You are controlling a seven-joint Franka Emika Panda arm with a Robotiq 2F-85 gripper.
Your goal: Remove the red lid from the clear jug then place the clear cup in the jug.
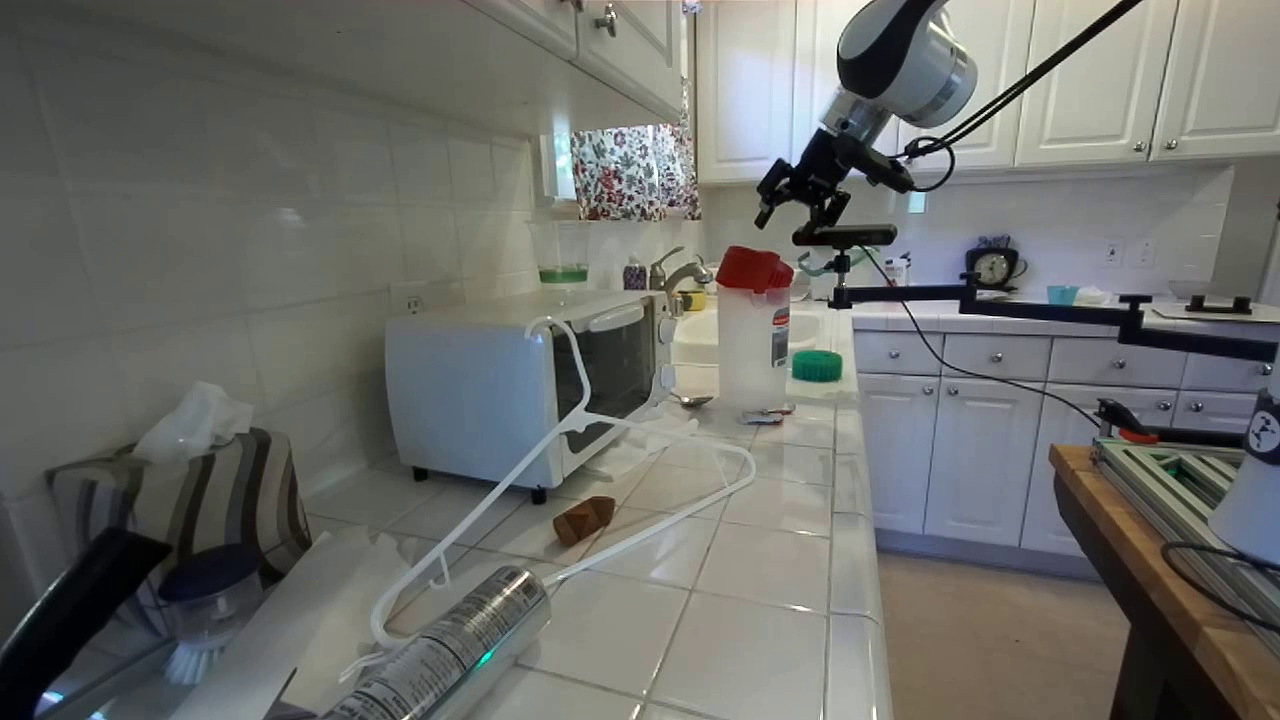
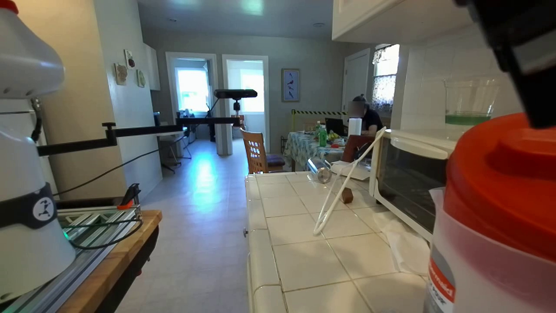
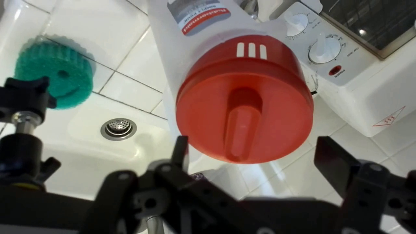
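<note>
The red lid (image 1: 752, 270) sits on top of the clear jug (image 1: 745, 345), which stands upright on the tiled counter by the sink. In the wrist view the red lid (image 3: 208, 123) fills the middle, its raised grip ridge facing me, with the clear jug (image 3: 169, 55) behind it. My gripper (image 1: 797, 212) hangs above and beyond the lid, tilted down, jaws wide apart. Seen from the wrist, the gripper (image 3: 252, 141) has its fingers on either side of the lid's near edge, holding nothing. A clear cup (image 2: 469, 98) with green at its bottom stands on or behind the white oven.
A camera on a jointed black bar (image 1: 845, 237) is close beside the gripper. A green round object (image 3: 53, 74) lies next to the jug, near the sink (image 3: 152, 143). The white oven (image 1: 470, 380) stands alongside. A white hanger (image 1: 575, 425) and a can (image 1: 470, 640) lie nearer.
</note>
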